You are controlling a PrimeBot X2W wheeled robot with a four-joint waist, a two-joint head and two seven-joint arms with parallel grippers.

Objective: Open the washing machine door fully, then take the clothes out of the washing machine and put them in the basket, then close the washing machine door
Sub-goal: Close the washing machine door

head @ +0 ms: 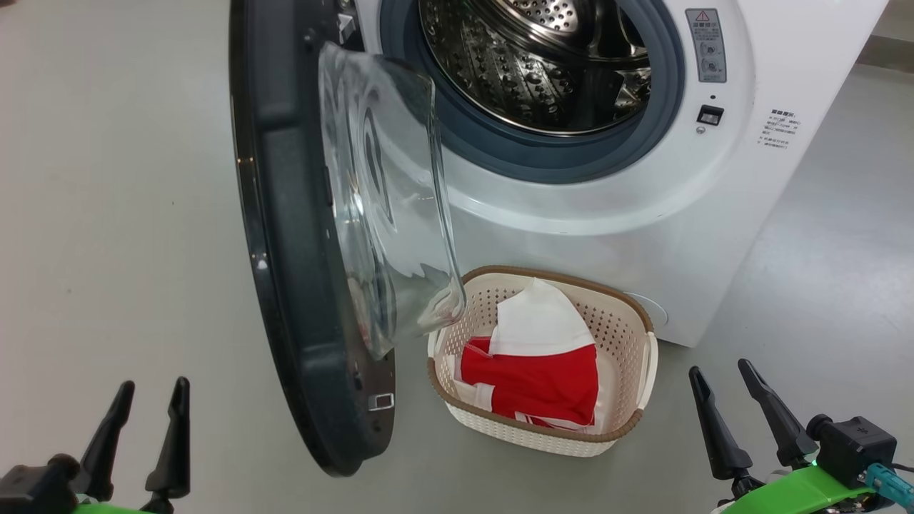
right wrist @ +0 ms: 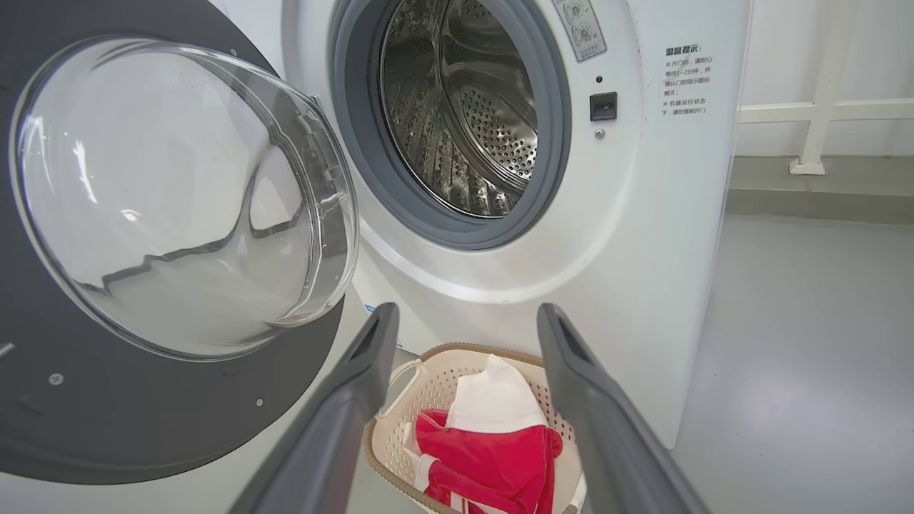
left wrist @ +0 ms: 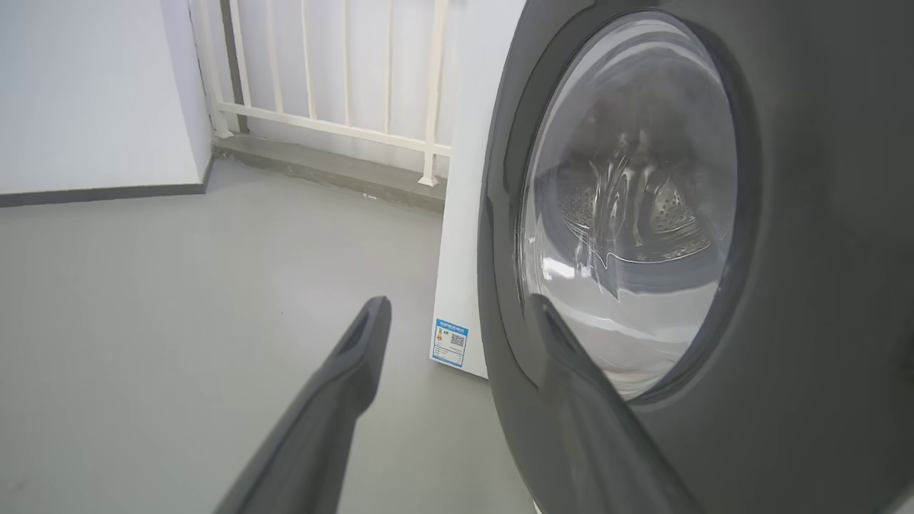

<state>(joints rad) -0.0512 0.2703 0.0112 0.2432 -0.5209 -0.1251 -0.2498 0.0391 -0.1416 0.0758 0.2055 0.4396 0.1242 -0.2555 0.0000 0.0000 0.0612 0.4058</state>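
The washing machine [head: 643,214] [right wrist: 643,235] stands ahead with its steel drum bare. Its door [head: 300,250] [right wrist: 107,400] [left wrist: 821,285] hangs wide open to the left, glass bowl bulging toward the drum. On the floor below the opening sits the cream basket [head: 628,335] [right wrist: 389,442], holding the red and white clothes [head: 543,371] [right wrist: 493,457]. My left gripper [head: 153,389] [left wrist: 460,310] is open in the air, left of the door's outer face. Low at the right, my right gripper [head: 720,370] [right wrist: 464,318] is open too, right of the basket. Neither holds anything.
Grey floor [head: 107,214] spreads left and right of the machine. A white railing [left wrist: 343,86] on a low kerb and a white wall [left wrist: 86,93] stand behind. A blue label [left wrist: 450,343] is stuck low on the machine's front.
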